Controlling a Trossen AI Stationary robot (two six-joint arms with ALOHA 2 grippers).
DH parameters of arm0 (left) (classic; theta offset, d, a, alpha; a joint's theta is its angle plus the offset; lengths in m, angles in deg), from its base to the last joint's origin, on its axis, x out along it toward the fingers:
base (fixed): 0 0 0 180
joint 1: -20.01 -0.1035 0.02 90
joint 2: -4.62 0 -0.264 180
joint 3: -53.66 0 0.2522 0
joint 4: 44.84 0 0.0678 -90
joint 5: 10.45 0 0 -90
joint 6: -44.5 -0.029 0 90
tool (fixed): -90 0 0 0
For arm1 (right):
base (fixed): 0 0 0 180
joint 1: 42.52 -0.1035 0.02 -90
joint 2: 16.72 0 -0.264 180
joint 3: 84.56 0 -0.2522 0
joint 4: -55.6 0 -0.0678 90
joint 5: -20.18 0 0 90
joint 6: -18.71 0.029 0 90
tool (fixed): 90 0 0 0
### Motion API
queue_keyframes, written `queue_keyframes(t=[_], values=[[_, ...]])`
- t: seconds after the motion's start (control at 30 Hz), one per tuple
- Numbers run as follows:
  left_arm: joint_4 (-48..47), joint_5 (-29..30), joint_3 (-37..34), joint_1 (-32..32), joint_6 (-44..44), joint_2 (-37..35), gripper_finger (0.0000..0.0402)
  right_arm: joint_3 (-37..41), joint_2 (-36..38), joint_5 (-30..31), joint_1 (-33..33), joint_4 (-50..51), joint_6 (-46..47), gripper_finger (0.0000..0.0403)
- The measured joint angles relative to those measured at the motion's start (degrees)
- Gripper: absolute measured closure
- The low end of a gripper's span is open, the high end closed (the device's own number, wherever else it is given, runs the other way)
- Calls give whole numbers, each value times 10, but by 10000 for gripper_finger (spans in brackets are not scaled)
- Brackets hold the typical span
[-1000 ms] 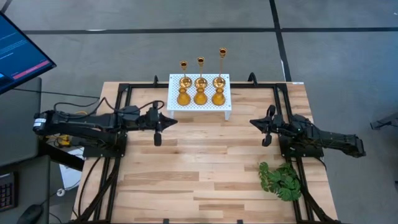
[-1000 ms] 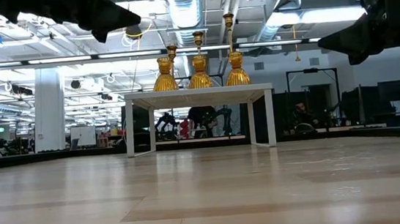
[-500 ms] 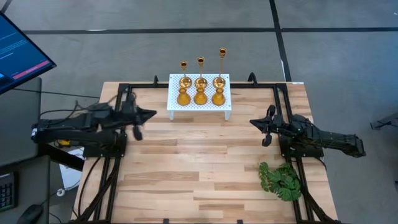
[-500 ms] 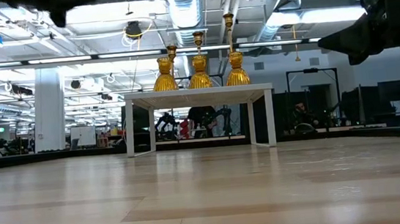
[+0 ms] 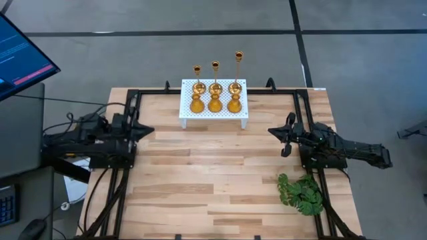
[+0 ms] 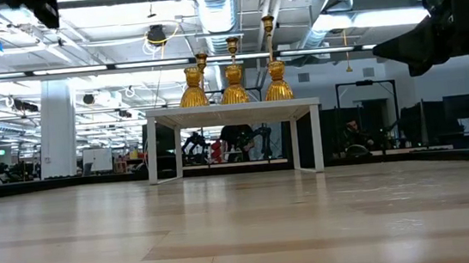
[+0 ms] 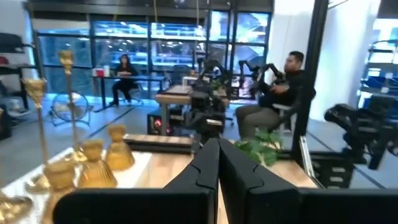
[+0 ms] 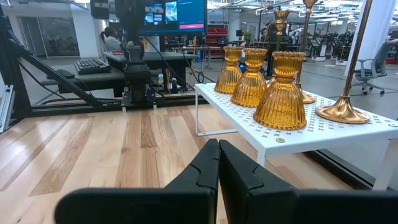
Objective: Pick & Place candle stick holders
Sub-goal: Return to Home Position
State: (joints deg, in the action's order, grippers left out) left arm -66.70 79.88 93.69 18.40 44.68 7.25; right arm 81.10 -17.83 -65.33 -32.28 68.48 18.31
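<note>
Six gold candle stick holders stand by their bases on a white perforated stand [image 5: 213,110] at the table's far middle. Three squat ribbed ones [image 5: 215,105] form the near row, three slim sticks [image 5: 215,67] the far row; they also show in the right wrist view [image 8: 281,93] and the low view [image 6: 234,84]. My left gripper [image 5: 145,131] is shut and empty near the table's left edge, left of the stand. My right gripper [image 5: 272,131] is shut and empty, right of the stand, pointing toward the table's left.
A green leafy plant [image 5: 301,193] lies at the table's near right, beside my right arm. Black frame rails [image 5: 127,167] run along both sides of the table. A monitor [image 5: 20,57] stands off the table's left. People [image 7: 283,93] sit in the room beyond.
My left gripper has drawn back from near the stand's front left corner toward the table's left edge, staying shut and empty. The holders stay on the stand.
</note>
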Motion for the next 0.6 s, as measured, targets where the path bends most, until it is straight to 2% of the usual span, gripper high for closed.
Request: queue_keyframes(t=[0.1,0.3,0.5,0.6], values=[[3,-13,-35,0,11,-26,396,0,0,0,0,0,0,403],[45,-19,-124,0,36,-22,396,0,0,0,0,0,0,403],[120,-83,-220,0,45,-26,396,0,0,0,0,0,0,403],[120,-89,-252,0,67,-26,396,0,0,0,0,0,0,403]])
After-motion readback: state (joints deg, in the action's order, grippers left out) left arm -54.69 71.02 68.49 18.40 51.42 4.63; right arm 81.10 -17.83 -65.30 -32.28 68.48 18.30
